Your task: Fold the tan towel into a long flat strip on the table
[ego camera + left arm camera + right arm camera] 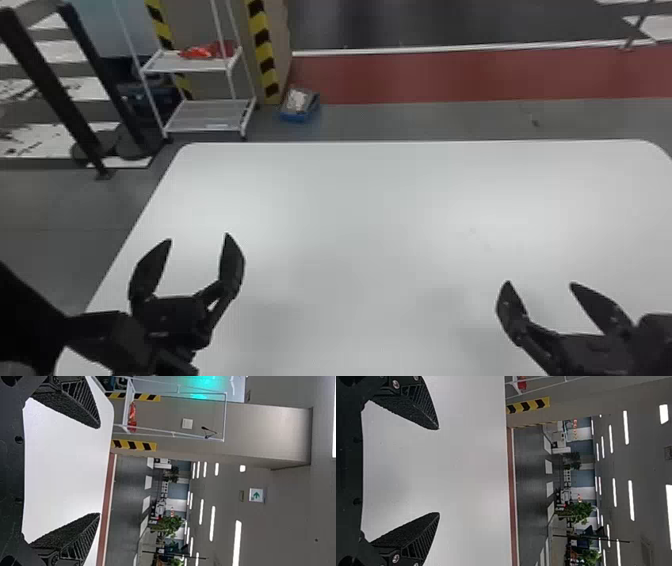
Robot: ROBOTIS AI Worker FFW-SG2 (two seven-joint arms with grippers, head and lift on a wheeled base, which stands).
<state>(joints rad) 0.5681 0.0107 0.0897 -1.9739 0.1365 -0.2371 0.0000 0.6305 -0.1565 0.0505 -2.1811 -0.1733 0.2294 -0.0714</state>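
Plainly, the fingers [71, 403] of the left gripper [199, 237] stand well spread with nothing between them, and those of the right gripper [540, 283] gape in the same way, also holding nothing. Both are over the near part of the white table [375, 215], well apart. Beyond the far edge stands a white rack [207, 116]. Where the tan towel lies, I honestly cannot tell from these views, so the step in hand is probably readying for a first grasp. To do it well, find the towel's edges before lowering either gripper, then pinch matching corners shallowly and level. Both sides should rise and travel together under light tension, so the fold lands square; an uneven pull would likely skew the strip.
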